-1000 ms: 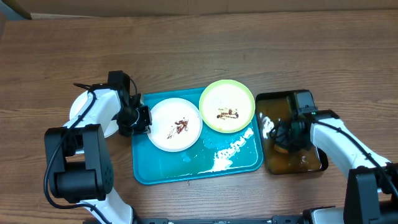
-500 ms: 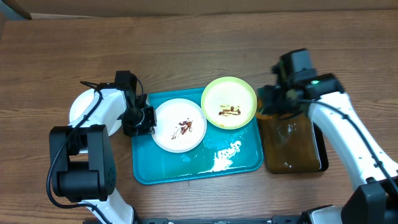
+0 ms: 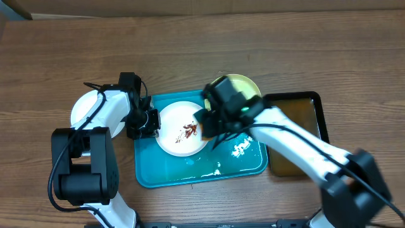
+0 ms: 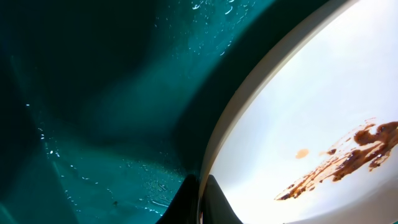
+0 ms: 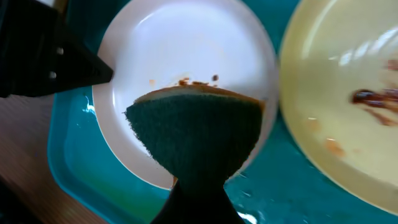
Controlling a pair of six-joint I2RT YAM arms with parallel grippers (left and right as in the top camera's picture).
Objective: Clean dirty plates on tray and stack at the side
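Right end effector [image 5: 199, 194], pinching a green sponge [image 5: 196, 134], is hanging directly above the smeared white plate [image 3: 177, 136], which is lying in the tray [image 3: 190, 176] half nearer the tabletop's left edge, with left end effector [image 3: 144, 120] pinching its left rim

Overhead top-down; wrists close, sharing white plate [image 5: 186, 50]
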